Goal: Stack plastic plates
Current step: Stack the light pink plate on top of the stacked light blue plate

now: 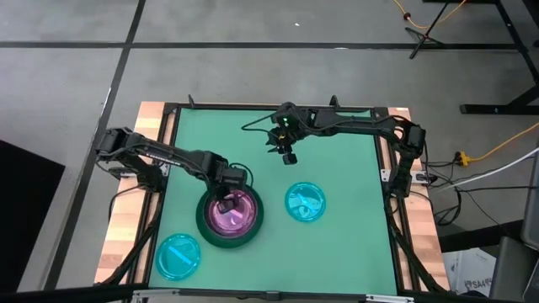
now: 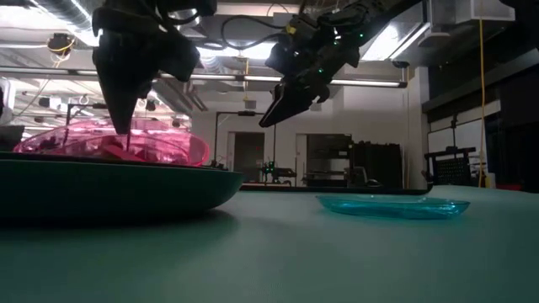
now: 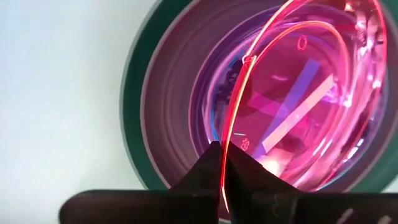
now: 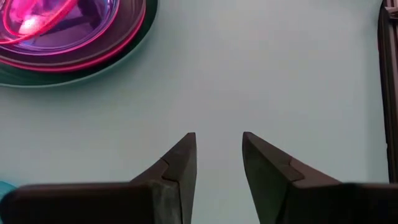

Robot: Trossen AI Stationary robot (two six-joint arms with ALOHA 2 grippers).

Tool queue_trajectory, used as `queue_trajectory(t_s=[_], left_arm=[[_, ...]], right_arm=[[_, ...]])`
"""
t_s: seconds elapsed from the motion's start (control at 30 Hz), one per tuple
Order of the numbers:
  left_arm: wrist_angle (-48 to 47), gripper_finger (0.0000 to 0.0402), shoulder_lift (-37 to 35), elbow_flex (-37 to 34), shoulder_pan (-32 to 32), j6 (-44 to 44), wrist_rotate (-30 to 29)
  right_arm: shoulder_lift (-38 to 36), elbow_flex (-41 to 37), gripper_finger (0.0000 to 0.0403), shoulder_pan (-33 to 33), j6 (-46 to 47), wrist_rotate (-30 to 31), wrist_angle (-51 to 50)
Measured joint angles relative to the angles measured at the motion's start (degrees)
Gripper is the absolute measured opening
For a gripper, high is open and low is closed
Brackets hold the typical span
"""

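Gripping translucent pink plate rim atop green-based stack: left jaws; right jaws parted, empty.

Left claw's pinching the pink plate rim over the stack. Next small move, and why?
Probably open the left claw and let go: the translucent pink plate it pinches by the rim already sits tilted inside the stack on the dark green plate. Right claw hovers open, clear.

Low view dim, backlit by ceiling lights; wrist views blurred.
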Motion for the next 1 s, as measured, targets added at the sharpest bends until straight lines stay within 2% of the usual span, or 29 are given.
queue_trajectory(t_s=[0.43, 0.87, 1.0], left_arm=[[-0.31, 0.0004, 1.29, 0.0, -0.13, -0.04, -1.65], [-0.28, 0.0092, 1.28, 0.0, -0.78, -0.12, -0.44], [-0.35, 0.0108, 1.28, -0.02, -0.44, -0.2, 4.72]], right_arm=[[0.0, 0.0, 0.012, -0.04, 0.0, 0.0, 0.0], [0.0, 0.0, 0.012, -0.04, 0.01, 0.0, 0.0], [0.0, 0.0, 0.012, -0.04, 0.01, 0.0, 0.0]])
